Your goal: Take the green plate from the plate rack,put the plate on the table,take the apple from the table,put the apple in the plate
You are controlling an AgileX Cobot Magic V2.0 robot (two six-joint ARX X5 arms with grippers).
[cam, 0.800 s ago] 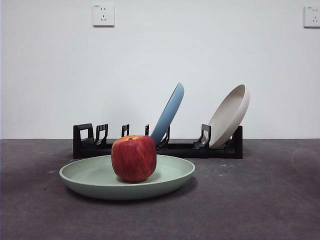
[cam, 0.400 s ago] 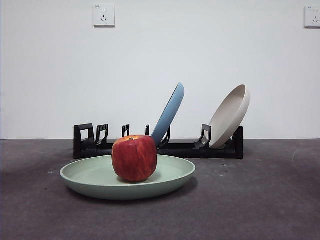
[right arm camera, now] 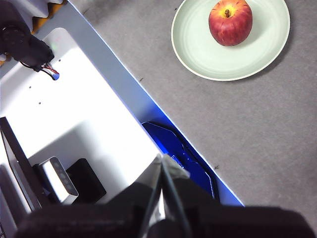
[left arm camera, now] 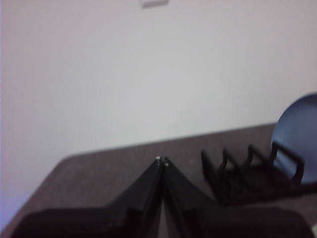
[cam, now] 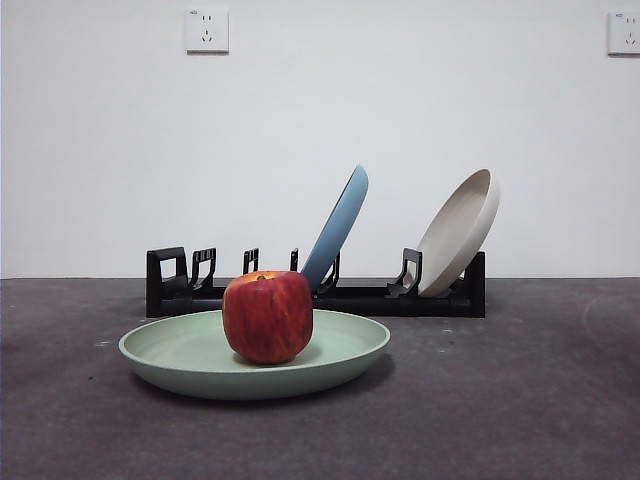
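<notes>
From the front, the green plate (cam: 255, 357) lies flat on the dark grey table (cam: 520, 400), low and left of centre. The apple (cam: 267, 316) stands upright on the plate, a little right of its middle, stem dip at twelve o'clock. Behind them runs the plate rack (cam: 316, 288), long and black. A light blue plate (cam: 337, 226) leans in one of its middle slots, tilting toward one o'clock, and a cream-white plate (cam: 459, 232) leans the same way at the rack's right end. The slots at the rack's left end hold nothing. Two wall sockets (cam: 207, 30) sit high on the white wall. No arm shows in this view.

In the left wrist view, the left gripper (left arm camera: 162, 161) hangs over bare table with its two black jaws pressed tip to tip — nothing between them. Beyond it at three o'clock stand the rack's empty holders and the blue plate's rim, both blurred.

In the right wrist view, the right gripper (right arm camera: 161, 163) has its jaws closed together as well, gripping nothing, above the table's edge and a white base with dark equipment (right arm camera: 74, 178). The plate with the apple on it lies at one o'clock — well apart from the gripper.
</notes>
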